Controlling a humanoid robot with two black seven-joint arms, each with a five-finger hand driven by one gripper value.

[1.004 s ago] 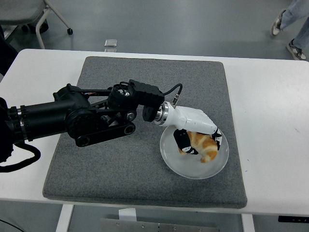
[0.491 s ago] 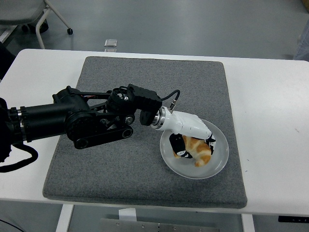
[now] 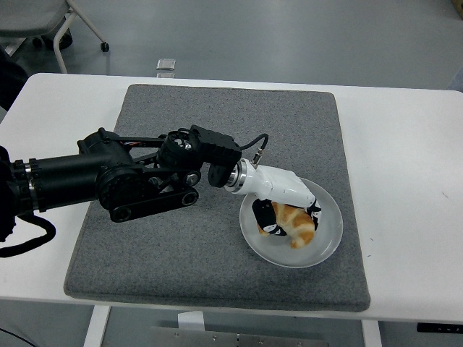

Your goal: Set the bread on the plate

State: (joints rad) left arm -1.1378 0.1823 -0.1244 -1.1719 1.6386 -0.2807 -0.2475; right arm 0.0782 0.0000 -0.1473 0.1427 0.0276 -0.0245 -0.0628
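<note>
The bread, a golden croissant (image 3: 297, 225), lies on the clear round plate (image 3: 327, 244) at the right front of the grey mat. My left hand (image 3: 289, 210), white with black fingers, reaches over the plate from the left. Its fingers (image 3: 263, 217) curl around the croissant, which rests on the plate. My right arm does not show.
The grey mat (image 3: 181, 246) covers the middle of the white table (image 3: 405, 188). My black left arm (image 3: 123, 177) lies across the mat's left half. A chair base (image 3: 79, 22) stands on the floor beyond the table's far left.
My left hand has pulled slightly left and lowered with the croissant, which now sits lower on the plate. A person's feet at the top right have left the picture.
</note>
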